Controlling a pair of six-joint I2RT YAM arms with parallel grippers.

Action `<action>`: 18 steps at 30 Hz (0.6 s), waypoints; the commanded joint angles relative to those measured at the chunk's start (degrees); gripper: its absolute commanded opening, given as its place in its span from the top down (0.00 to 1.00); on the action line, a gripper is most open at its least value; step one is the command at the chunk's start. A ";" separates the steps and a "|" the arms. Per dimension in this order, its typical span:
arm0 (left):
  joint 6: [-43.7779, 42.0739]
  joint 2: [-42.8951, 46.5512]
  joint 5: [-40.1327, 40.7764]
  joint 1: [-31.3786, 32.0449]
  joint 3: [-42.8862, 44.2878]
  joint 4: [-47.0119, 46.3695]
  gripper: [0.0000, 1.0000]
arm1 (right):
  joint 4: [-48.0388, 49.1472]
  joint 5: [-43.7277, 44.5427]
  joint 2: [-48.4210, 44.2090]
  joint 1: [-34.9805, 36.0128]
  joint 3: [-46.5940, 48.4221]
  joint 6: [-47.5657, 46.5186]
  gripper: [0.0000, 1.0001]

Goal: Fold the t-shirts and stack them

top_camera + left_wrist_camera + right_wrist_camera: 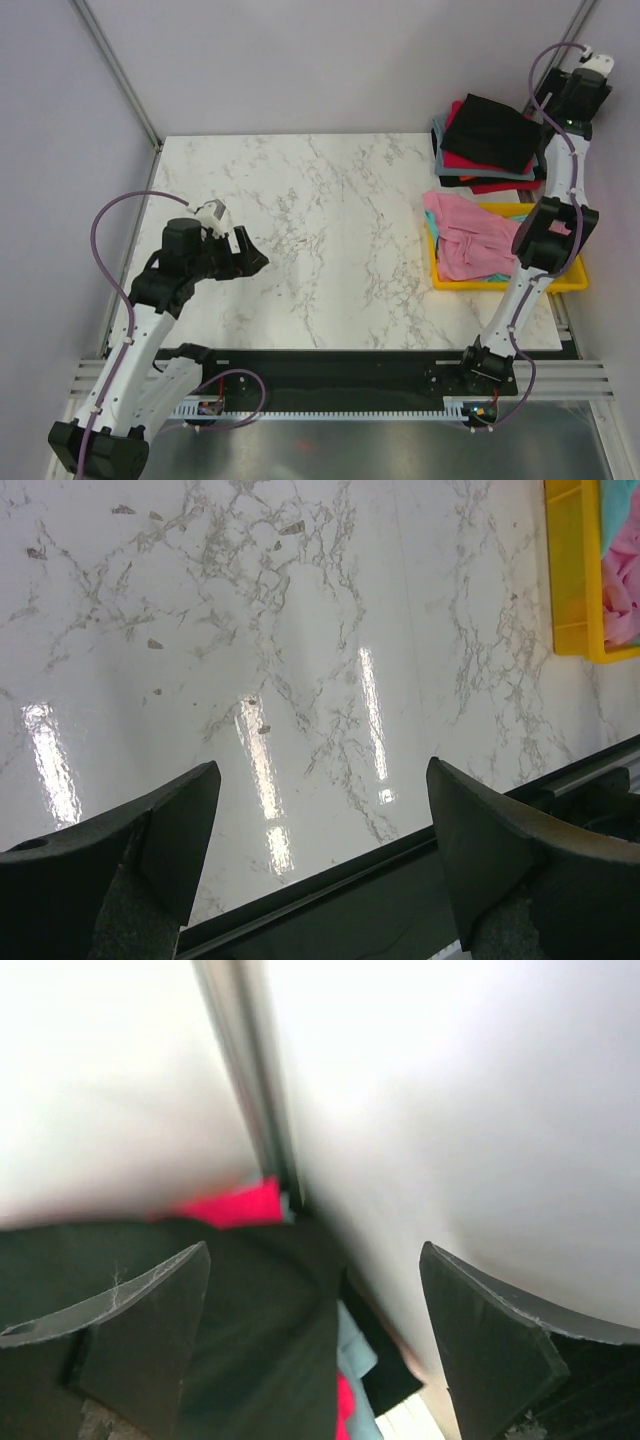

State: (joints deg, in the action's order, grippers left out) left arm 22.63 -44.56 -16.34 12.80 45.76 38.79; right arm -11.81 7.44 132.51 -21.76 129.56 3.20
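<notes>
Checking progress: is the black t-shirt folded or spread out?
Folded: the black t-shirt lies as a compact rectangle on top of the stack.

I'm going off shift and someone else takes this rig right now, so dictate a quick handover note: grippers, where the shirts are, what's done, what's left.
Left gripper: open, empty, over the bare marble table.
Right gripper: open, empty, above the stack at the far right corner.
Stack: black t-shirt on top, red t-shirt under it, a greyish layer below; all folded.
Yellow tray: pink t-shirt and teal t-shirt, both crumpled.
Done: the stacked shirts.
Left: fold the pink and teal ones and add them to the stack.
</notes>
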 commanded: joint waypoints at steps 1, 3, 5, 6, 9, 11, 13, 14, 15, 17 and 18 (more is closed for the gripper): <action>1.27 1.14 1.05 0.21 -0.06 -2.22 0.09 | 3.20 6.79 -12.70 -0.21 -0.53 4.08 0.06; 1.27 1.23 0.87 0.12 -0.05 -2.22 0.09 | 3.29 9.25 -18.04 -0.13 -4.20 8.28 0.06; 1.19 1.40 0.87 0.21 -0.14 -2.22 0.09 | 3.64 8.21 -22.27 0.31 -8.07 11.63 0.04; 1.27 1.49 0.87 0.12 -0.06 -2.31 0.09 | 4.07 6.38 -26.82 0.75 -13.40 14.44 0.02; 1.19 1.75 0.78 -0.05 0.03 -2.22 0.09 | 6.36 4.25 -36.75 6.01 -26.39 15.44 0.02; 1.19 2.01 0.78 -0.23 0.03 -2.22 0.09 | 6.72 5.13 -41.17 13.45 -32.67 13.85 0.02; 1.10 2.02 0.34 -0.23 0.03 -2.40 0.09 | 4.45 8.70 -47.23 19.18 -40.94 13.32 0.02; 1.10 2.02 0.17 -0.23 0.03 -2.40 0.08 | 4.17 8.03 -51.34 24.78 -44.01 13.23 0.02; 1.01 2.02 0.08 -0.23 0.03 -2.49 0.08 | 4.08 7.24 -53.30 27.27 -50.56 12.89 0.02; 1.01 2.02 -0.10 -0.32 -0.05 -2.49 0.08 | 4.95 3.39 -59.78 32.10 -58.06 15.50 0.02; 0.92 2.19 -0.10 -0.23 0.03 -2.49 0.08 | 5.31 0.85 -61.74 32.74 -65.50 16.82 0.02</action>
State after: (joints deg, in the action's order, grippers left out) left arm 22.63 -43.16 -16.38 12.73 45.74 38.57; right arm -4.78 11.99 76.62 8.75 76.31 16.38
